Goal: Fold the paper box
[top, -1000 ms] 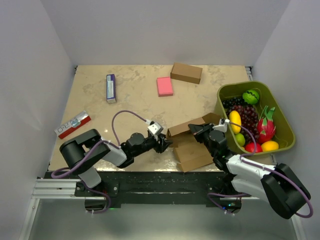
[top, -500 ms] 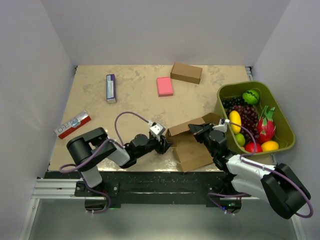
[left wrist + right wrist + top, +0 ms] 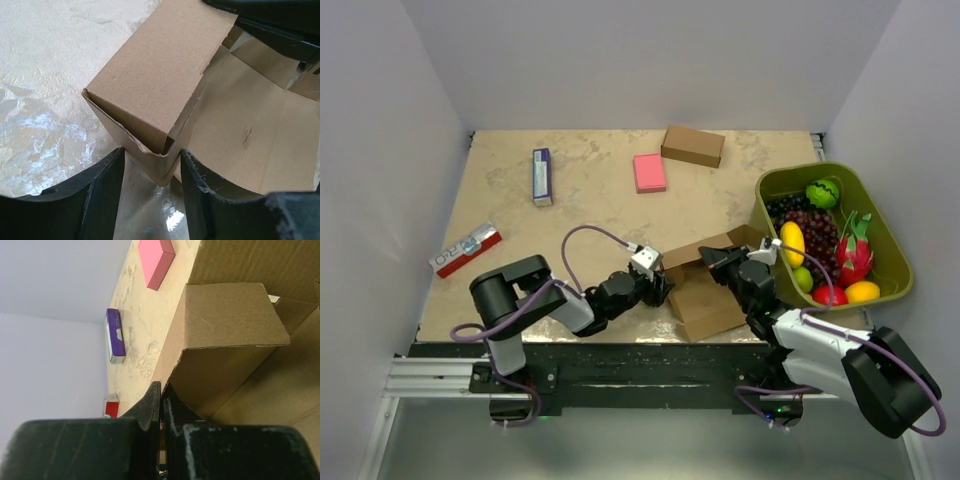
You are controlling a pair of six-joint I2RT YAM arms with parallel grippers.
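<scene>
While top cam hides it, L wrist shows left tool [image 3: 151,159] released astride paper box [image 3: 155,80] corner; right tool [image 3: 161,388] clenched.

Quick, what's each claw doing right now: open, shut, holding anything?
Left claw: open, straddling a corner of the paper box, gripping nothing.
Right claw: closed, tips pinching the box wall.

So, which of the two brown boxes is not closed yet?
The paper box at the near edge: its flaps stand open. The other brown box, far back beside the pink block, is fully closed.
</scene>
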